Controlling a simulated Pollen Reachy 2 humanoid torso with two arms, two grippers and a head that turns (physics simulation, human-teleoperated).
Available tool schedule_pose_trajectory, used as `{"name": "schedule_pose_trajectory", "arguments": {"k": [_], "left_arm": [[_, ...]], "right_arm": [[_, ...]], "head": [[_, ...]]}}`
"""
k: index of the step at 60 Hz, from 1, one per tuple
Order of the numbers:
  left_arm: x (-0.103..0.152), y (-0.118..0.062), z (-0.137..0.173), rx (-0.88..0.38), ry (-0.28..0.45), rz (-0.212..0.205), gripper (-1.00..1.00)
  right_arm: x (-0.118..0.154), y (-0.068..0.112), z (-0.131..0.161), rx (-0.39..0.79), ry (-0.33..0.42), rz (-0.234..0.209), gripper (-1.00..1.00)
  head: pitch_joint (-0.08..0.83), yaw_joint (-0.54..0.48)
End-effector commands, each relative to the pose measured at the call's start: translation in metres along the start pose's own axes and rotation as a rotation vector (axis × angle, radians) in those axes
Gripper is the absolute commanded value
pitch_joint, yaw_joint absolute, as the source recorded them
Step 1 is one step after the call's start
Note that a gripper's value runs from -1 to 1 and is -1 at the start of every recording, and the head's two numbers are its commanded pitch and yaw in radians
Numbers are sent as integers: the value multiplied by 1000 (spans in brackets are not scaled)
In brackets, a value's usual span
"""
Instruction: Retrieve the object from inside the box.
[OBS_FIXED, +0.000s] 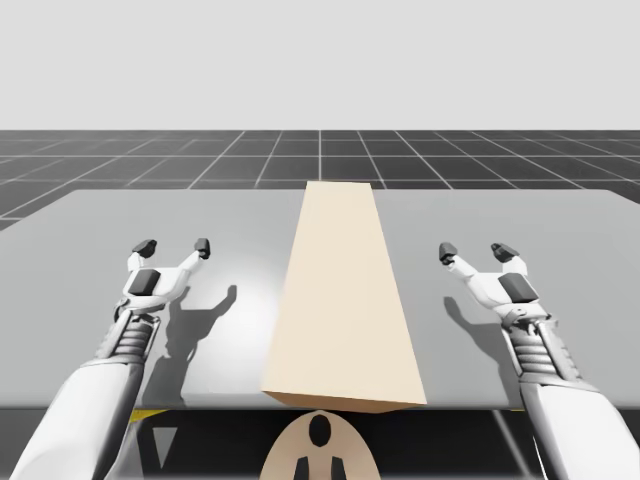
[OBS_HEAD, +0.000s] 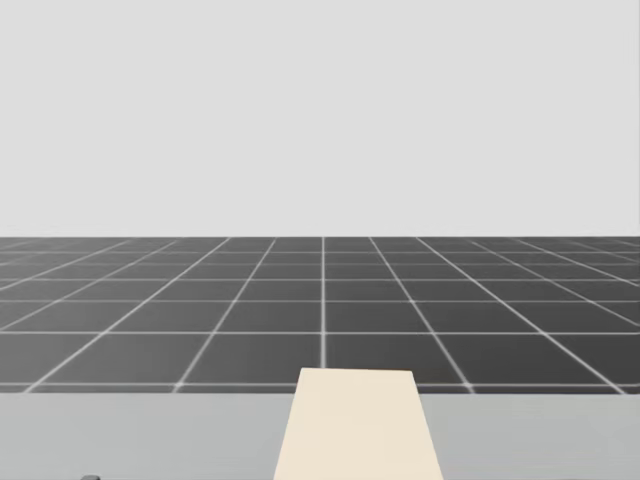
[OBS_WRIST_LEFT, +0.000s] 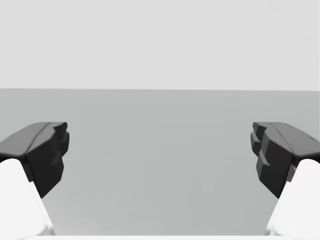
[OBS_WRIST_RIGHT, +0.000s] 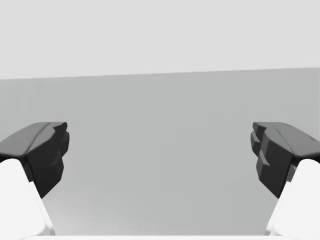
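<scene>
High view: long beige box (OBS_FIXED: 342, 300) lies closed down the table (OBS_FIXED: 200, 220) centre, near end at the front edge, contents hidden; head view catches its far end. Flanking it, well apart: left gripper (OBS_FIXED: 173, 245) and right gripper (OBS_FIXED: 475, 250), fingers wide, bare tabletop ahead.

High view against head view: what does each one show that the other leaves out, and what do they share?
High view: my left gripper and right gripper, both open, either side of the beige box, not touching it, plus the box's whole length. Head view: just a longer stretch of grid floor toward the horizon. Shared: the box's far end, the grey table, the floor.
</scene>
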Motion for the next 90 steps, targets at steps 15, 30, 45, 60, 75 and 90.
{"name": "schedule_pose_trajectory", "arguments": {"k": [15, 30, 45, 60, 75, 90], "left_arm": [[-14, -5, -5, -60, 152, -26, -1000], [-19, -43, 13, -359, 183, -101, -1000], [-12, -90, 46, -613, 132, -133, -1000], [-7, -139, 78, -795, 124, -140, -1000], [-8, -147, 82, -851, 138, -112, -1000], [-7, -168, 77, -974, 168, -77, -1000]], "right_arm": [[-15, 6, -4, 118, 138, 27, -1000], [-20, 40, 5, 397, 137, 106, -1000], [-15, 60, 19, 573, 76, 154, -1000], [-13, 62, 24, 614, 50, 163, -1000], [-14, 62, 24, 625, 41, 166, -1000], [-14, 62, 25, 627, 39, 175, -1000]], "head": [[-17, 7], [-18, 6], [-18, 2], [-16, -1], [-15, -6], [-18, 0]]}}
